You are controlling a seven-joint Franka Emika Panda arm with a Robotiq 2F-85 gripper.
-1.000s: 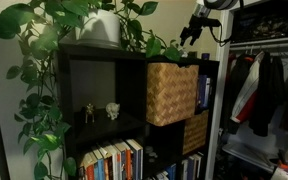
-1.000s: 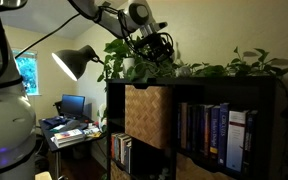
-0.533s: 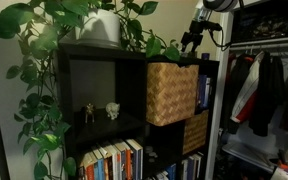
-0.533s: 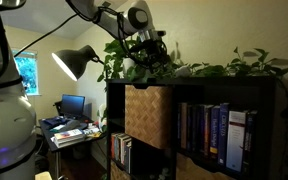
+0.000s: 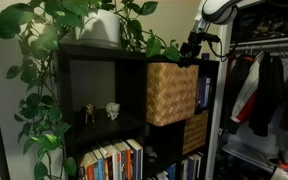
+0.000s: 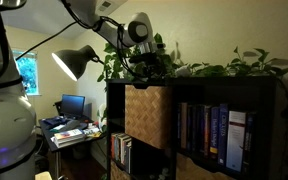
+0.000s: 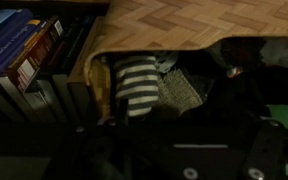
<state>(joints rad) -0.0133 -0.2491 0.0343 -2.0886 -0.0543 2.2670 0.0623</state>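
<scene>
A woven wicker basket [image 5: 171, 92] fills an upper cube of the black shelf [image 5: 94, 52] and is seen in both exterior views [image 6: 147, 115]. My gripper [image 5: 192, 46] hangs just above the shelf's top edge, over the basket, among plant leaves [image 6: 150, 62]. It holds nothing and looks open. In the wrist view the basket's herringbone wall [image 7: 184, 22] runs along the top, with a striped cloth [image 7: 136, 85] and a grey cloth [image 7: 182, 90] below it. The lower part of that view is dark, and the fingertips cannot be made out there.
A white-potted trailing plant [image 5: 102, 28] sits on the shelf top. Small figurines [image 5: 99, 112] stand in the open cube. Books fill other cubes [image 6: 219, 135] [image 7: 29, 55]. Clothes [image 5: 264, 90] hang beside the shelf. A lamp [image 6: 74, 62] and a desk [image 6: 69, 125] stand on its other side.
The gripper has come down from above the shelf to just over its top edge by the basket. Its opening looks unchanged.
</scene>
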